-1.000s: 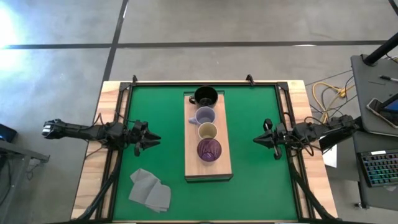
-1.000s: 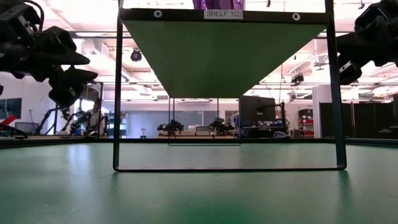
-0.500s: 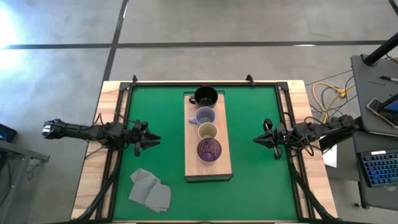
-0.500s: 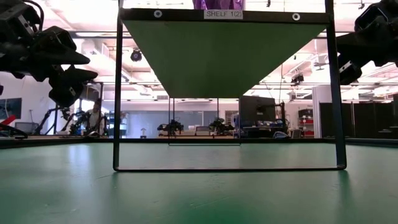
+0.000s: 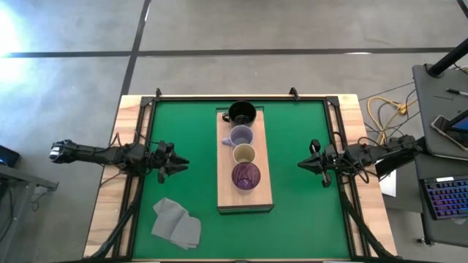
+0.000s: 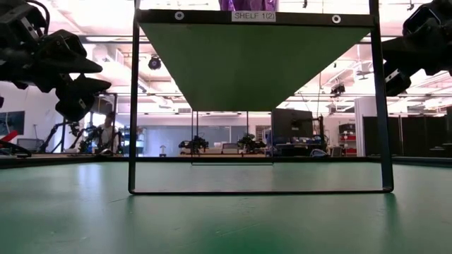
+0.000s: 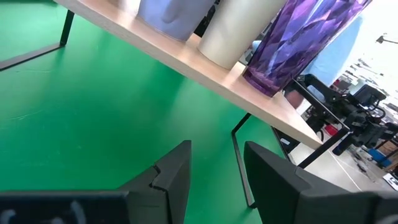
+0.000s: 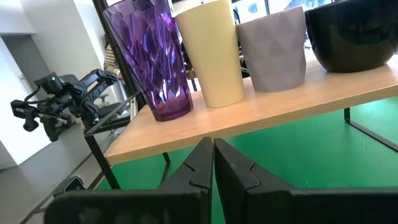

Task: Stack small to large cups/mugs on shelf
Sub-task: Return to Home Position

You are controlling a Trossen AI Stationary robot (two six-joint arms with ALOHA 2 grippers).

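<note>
The shelf (image 5: 245, 191) is a long wooden board on a black wire frame, standing in the middle of the green mat. On it, in a row from far to near, stand the black mug (image 5: 241, 112), the lavender mug (image 5: 241, 136), the beige cup (image 5: 243, 153) and the purple tumbler (image 5: 245, 176), each on its base. My left gripper (image 5: 183, 162) hovers left of the shelf, open, fingers pointing at it. My right gripper (image 5: 301, 165) hovers right of the shelf, shut. The right wrist view shows the tumbler (image 8: 149, 56), beige cup (image 8: 211, 53), lavender mug (image 8: 273, 53) and black mug (image 8: 348, 37) side by side.
A grey folded cloth (image 5: 177, 223) lies on the mat near its near-left corner. The mat's wooden frame (image 5: 128, 109) borders the work area. Bare green mat lies between each gripper and the shelf. The shelf's wire legs (image 6: 132, 106) stand on the mat.
</note>
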